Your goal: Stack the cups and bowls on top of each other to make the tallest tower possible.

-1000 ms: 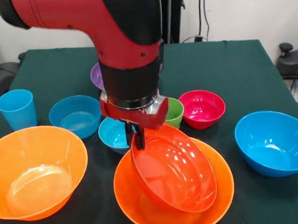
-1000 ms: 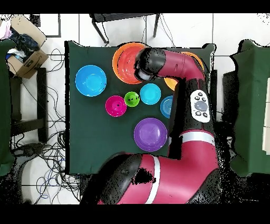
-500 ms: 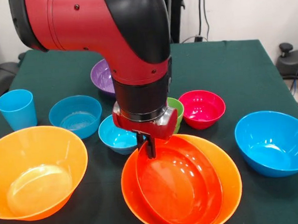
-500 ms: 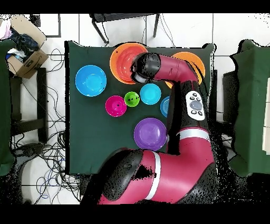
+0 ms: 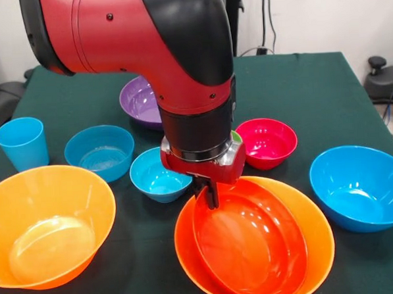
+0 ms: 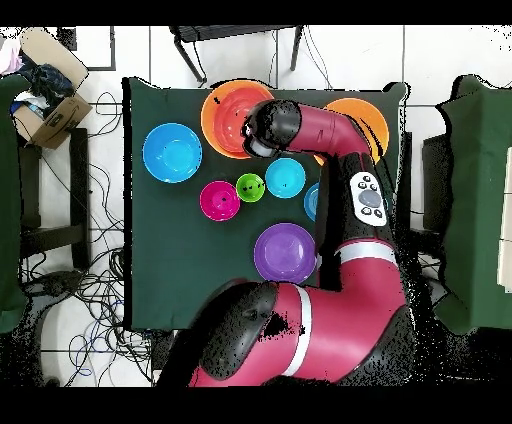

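one nesting is in place: the red-orange bowl point(image 5: 251, 239) sits inside an orange bowl point(image 5: 318, 236), its rim pinched by the gripper point(image 5: 209, 194). remaining: second orange bowl point(image 5: 49, 224), three blue bowls, purple bowl point(image 5: 141, 100), pink-red bowl point(image 5: 267, 142), both cups.

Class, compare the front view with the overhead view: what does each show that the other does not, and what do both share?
Front only: the light blue cup and the gripper at the red-orange bowl's rim; whether it is open is unclear. Overhead only: the whole lime green cup, a cardboard box and floor cables. Both: the purple bowl, pink-red bowl and arm.
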